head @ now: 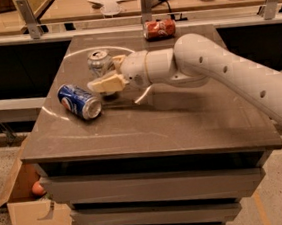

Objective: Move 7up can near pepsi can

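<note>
The gripper [105,74] hangs over the far-left part of the worktop [187,124], its white arm [238,76] reaching in from the right edge; the jaws are released and spread, the near one crossing in front of the lower half of the 7up can [99,61], the far one just at that can's right side; whether either touches it cannot be told; the 7up can stands upright, toward the far-left corner; the pepsi can [79,101] lies on its side near the left edge, just in front of the 7up can; a red can [159,29] lies at the far edge.
</note>
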